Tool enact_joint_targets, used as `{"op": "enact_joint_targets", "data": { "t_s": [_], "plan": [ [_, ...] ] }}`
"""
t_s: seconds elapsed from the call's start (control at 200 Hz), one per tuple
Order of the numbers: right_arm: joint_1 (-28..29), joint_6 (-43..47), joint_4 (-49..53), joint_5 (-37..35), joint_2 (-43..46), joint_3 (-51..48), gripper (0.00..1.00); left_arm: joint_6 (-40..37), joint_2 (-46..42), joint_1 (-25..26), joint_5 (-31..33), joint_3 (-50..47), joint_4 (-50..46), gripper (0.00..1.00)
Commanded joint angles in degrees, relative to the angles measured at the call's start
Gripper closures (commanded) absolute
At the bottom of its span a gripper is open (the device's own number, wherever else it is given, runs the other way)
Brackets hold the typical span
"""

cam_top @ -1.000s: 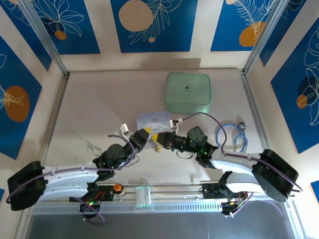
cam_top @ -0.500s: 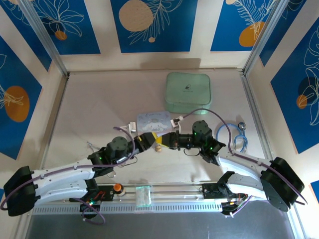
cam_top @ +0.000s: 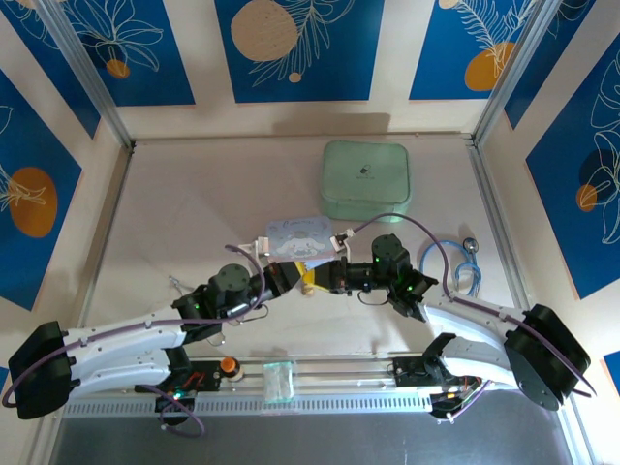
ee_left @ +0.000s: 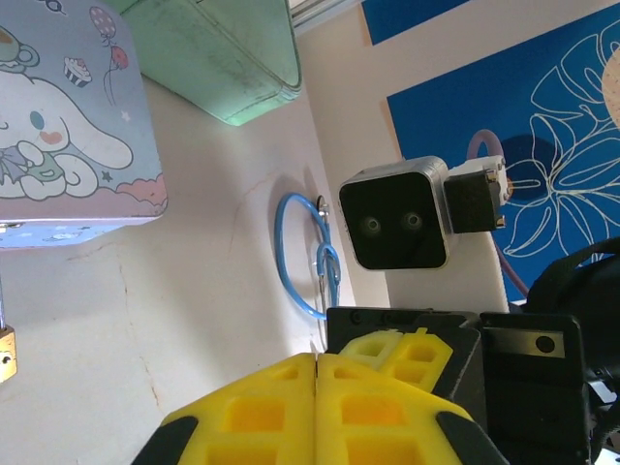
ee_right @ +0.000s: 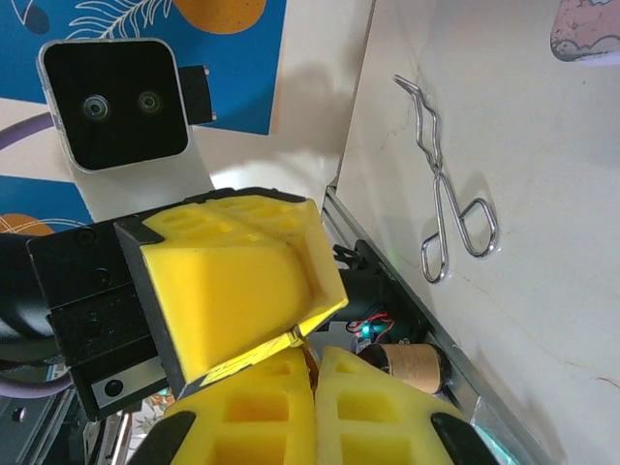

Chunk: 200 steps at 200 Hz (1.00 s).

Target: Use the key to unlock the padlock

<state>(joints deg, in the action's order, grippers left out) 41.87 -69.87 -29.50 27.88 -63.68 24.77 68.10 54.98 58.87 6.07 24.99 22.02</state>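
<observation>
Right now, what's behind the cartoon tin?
The mint-green case, behind and to the right. In the left wrist view the tin covers part of the case, so contact can't be judged.

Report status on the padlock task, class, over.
Left gripper shut, right gripper shut, tips facing closely. Padlock near the cartoon tin's edge; key held or not, cannot tell. Scissors, stethoscope off to the sides.

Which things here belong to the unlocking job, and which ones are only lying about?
For the job: padlock, left gripper, right gripper; key too small to tell.
Lying about: cartoon tin, green tin, scissors, blue stethoscope.
</observation>
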Motion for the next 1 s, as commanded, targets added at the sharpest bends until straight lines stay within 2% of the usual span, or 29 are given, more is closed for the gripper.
{"op": "enact_joint_targets", "data": {
  "t_s": [0.0, 0.08, 0.105, 0.15, 0.245, 0.345, 0.52, 0.74, 0.996],
  "plan": [
    [-0.3, 0.2, -2.2, 0.4, 0.1, 1.2, 0.87, 0.0, 0.4, -0.3, -0.1, 0.4, -1.0, 1.00],
    [-0.3, -2.3, -5.8, -2.0, 0.5, -0.3, 0.47, 1.4, -0.3, -0.3, 1.2, 0.2, -1.7, 1.00],
    [-0.2, -3.5, -7.3, -3.2, 0.5, -1.0, 0.41, 2.1, -0.4, -0.3, 1.9, 0.0, -1.4, 1.00],
    [0.0, -6.1, -10.6, -5.7, 0.5, -2.5, 0.37, 4.1, -0.5, -0.3, 3.0, -0.8, 0.0, 1.00],
    [1.3, -9.5, -16.0, -9.5, -0.7, -4.0, 0.41, 7.8, 0.1, -0.3, 5.0, -2.8, 5.2, 1.00],
    [3.1, -9.4, -16.6, -11.5, -1.7, -3.6, 0.45, 9.5, 1.2, -0.3, 6.1, -3.7, 10.5, 1.00],
    [4.4, -10.3, -19.8, -12.7, -3.8, -3.5, 0.61, 10.7, 1.1, -0.4, 7.8, -4.4, 12.5, 1.00],
    [4.3, -9.9, -19.0, -14.1, -4.1, -5.0, 0.67, 11.9, -0.8, -0.3, 10.0, -6.1, 14.7, 1.00],
    [4.6, -10.4, -22.2, -13.9, -6.4, -4.2, 0.74, 11.4, -0.8, -0.3, 9.2, -5.4, 14.4, 1.00]
  ]
}}
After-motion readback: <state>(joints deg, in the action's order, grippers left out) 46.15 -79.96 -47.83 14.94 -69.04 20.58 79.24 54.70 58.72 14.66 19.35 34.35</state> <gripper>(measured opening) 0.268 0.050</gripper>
